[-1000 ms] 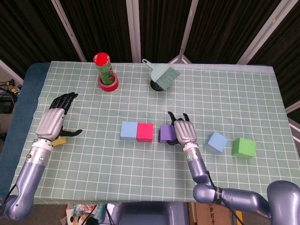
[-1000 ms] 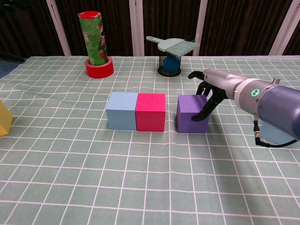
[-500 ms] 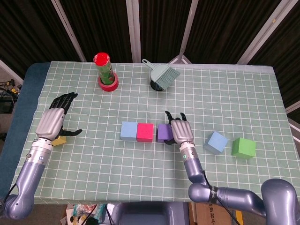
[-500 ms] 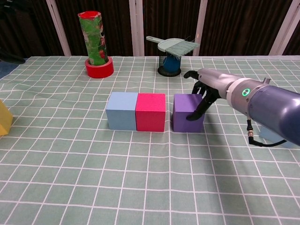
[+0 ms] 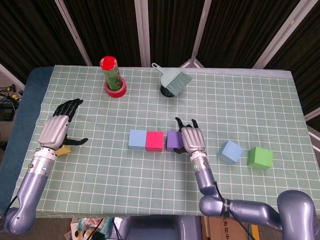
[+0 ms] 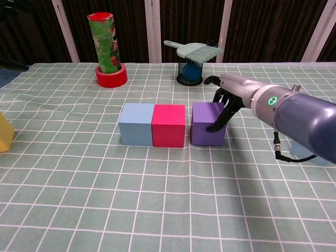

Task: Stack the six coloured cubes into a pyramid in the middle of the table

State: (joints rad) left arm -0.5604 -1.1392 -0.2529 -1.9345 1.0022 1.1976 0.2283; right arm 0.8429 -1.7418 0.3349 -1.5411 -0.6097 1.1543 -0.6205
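A light blue cube [image 5: 137, 139] and a pink cube [image 5: 154, 141] stand side by side mid-table. Just right of them, with a narrow gap, sits a purple cube [image 5: 173, 140]. My right hand [image 5: 192, 140] grips that cube between its thumb and fingers; the chest view shows the same hand [image 6: 231, 94] and purple cube [image 6: 207, 130]. A second light blue cube [image 5: 231, 151] and a green cube [image 5: 260, 157] lie further right. My left hand [image 5: 56, 129] hovers open at the far left, over a yellow cube [image 5: 63, 150] that it mostly hides.
At the back stand a red-topped green can [image 5: 112, 73] inside a red tape roll [image 5: 116, 89], and a teal dustpan with brush [image 5: 175, 80] on a dark cup. The green checked cloth [image 5: 150, 185] covers the table.
My right hand has slid the purple cube leftward, closing most of the gap to the pink cube. The left hand and the other cubes have not moved.
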